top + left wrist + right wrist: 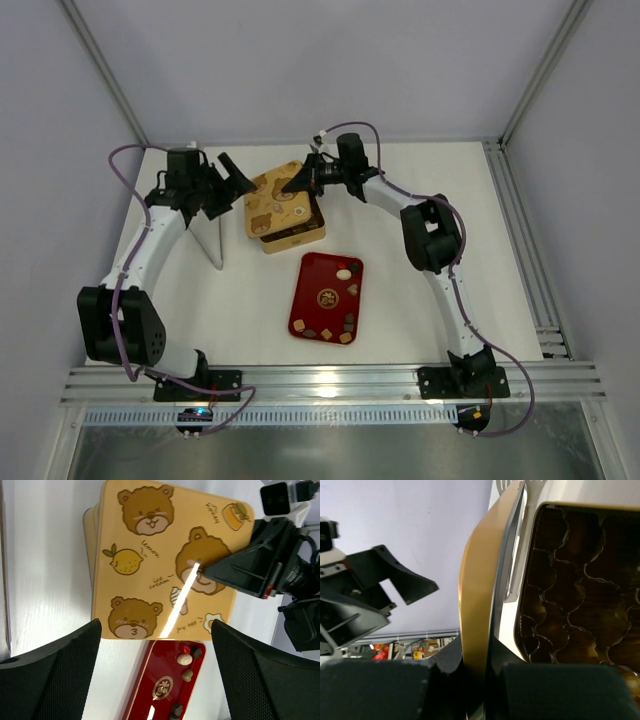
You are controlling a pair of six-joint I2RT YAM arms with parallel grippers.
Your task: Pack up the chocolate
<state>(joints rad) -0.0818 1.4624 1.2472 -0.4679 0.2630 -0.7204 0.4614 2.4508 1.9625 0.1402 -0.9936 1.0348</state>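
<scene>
A gold box (300, 238) sits on the white surface (420, 200) toward its far edge, a little left of the middle. Its lid (272, 200), printed with bears and a lemon, lies skewed over it, so a strip of the box shows along the near and right sides. The right hand (303, 180) is pinching the far right rim of the lid, and the right wrist view shows the gold rim clamped between the black fingers (395, 690). Beside the rim lie dark scalloped compartments, too dim to tell whether anything is in them. The left hand (236, 176) hangs at the lid's far left corner with its fingers spread wide, touching nothing. A flat red thing (308, 290) with a gold emblem at its centre lies just nearer than the box, about the middle of the surface and apart from it. Chocolates are pictured on this red thing, with cream and tan pieces at its far right end and several dark and tan ones along its near end. A thin bent metal piece (215, 245) stands left of the box, under the left arm. The right half of the surface is bare out to the rail (530, 270) along its right edge. White room also lies between the red thing and the near edge.
</scene>
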